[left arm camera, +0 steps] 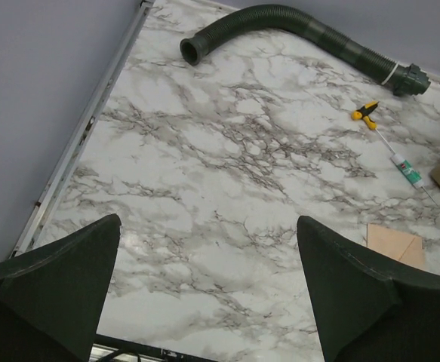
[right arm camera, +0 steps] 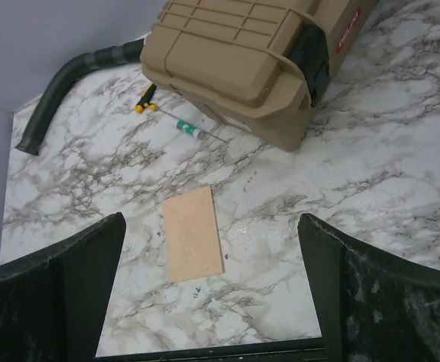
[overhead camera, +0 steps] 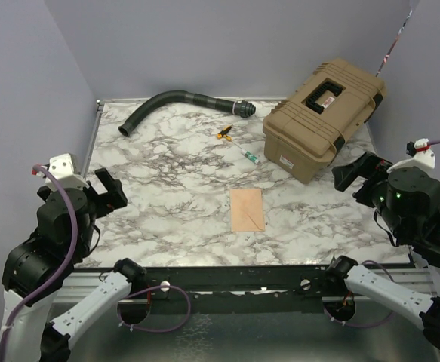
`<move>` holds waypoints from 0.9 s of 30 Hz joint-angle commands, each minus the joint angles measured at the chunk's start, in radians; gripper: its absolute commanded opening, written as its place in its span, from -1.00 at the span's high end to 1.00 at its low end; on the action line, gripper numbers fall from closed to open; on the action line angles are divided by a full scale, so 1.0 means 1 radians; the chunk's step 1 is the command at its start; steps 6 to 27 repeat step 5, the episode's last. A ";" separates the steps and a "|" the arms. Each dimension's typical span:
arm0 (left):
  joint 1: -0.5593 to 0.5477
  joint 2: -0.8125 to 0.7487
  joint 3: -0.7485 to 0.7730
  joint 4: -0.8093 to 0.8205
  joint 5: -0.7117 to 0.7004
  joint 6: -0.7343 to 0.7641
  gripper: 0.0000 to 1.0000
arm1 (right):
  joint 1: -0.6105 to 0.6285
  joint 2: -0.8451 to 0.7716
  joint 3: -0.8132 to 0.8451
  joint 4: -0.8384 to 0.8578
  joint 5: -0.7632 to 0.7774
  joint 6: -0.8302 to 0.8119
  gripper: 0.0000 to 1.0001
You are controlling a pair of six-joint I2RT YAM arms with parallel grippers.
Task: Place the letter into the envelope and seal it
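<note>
The envelope [overhead camera: 247, 210] is a peach-tan rectangle lying flat on the marble table, near the front middle, with its flap down. It also shows in the right wrist view, envelope [right arm camera: 193, 234], and at the right edge of the left wrist view, envelope [left arm camera: 397, 245]. The letter is hidden in every view. My left gripper [overhead camera: 110, 190] hangs open at the left edge of the table, far from the envelope, with only marble between its fingers [left arm camera: 208, 220]. My right gripper [overhead camera: 359, 179] is open and empty at the right edge, raised and well back from the envelope [right arm camera: 210, 219].
A tan hard case [overhead camera: 324, 117] stands at the back right. A dark corrugated hose [overhead camera: 178, 102] curves along the back. A yellow-handled tool [overhead camera: 224, 134] and a small green-and-white tube [overhead camera: 251, 157] lie between the hose and the envelope. Grey walls close in the left, back and right.
</note>
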 commanded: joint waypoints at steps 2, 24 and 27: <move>0.004 -0.026 -0.002 -0.069 0.021 -0.008 -0.98 | 0.001 -0.003 0.020 0.035 0.060 -0.088 -0.99; 0.004 -0.028 -0.002 -0.082 0.030 -0.026 -0.98 | 0.000 0.001 0.019 0.024 0.047 -0.089 -0.99; 0.004 -0.028 -0.002 -0.082 0.030 -0.026 -0.98 | 0.000 0.001 0.019 0.024 0.047 -0.089 -0.99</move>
